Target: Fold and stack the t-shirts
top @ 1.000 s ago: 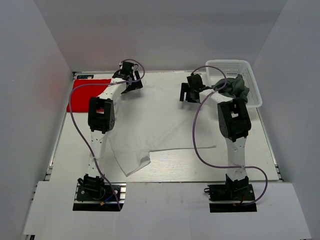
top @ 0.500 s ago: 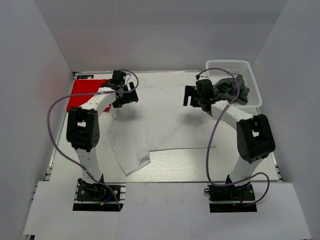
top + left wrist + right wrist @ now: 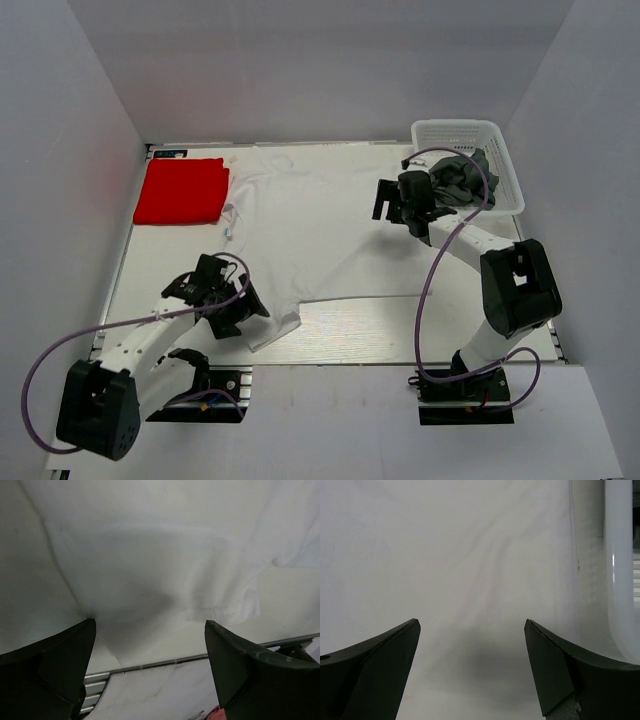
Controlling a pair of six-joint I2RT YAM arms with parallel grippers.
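Note:
The white t-shirt [image 3: 320, 225] lies spread flat across the middle of the table. The red t-shirt [image 3: 182, 190] lies folded at the far left corner. The dark grey t-shirt [image 3: 462, 178] is bunched in the white basket [image 3: 500, 150]. My left gripper [image 3: 243, 310] is open and empty, low at the white shirt's near-left corner; its wrist view shows open fingers [image 3: 150, 624] over white cloth [image 3: 150, 555]. My right gripper [image 3: 388, 205] is open and empty at the shirt's right side, next to the basket; it also shows in the right wrist view [image 3: 471, 622].
The basket's rim [image 3: 620, 580] stands just right of my right fingers. The table's near edge [image 3: 150, 665] runs just beyond the shirt's corner in the left wrist view. Both arms' cables loop above the table.
My left arm has swung from the shirt's far-left shoulder down to its near-left corner. My right gripper has shifted slightly right and nearer, staying open beside the basket.

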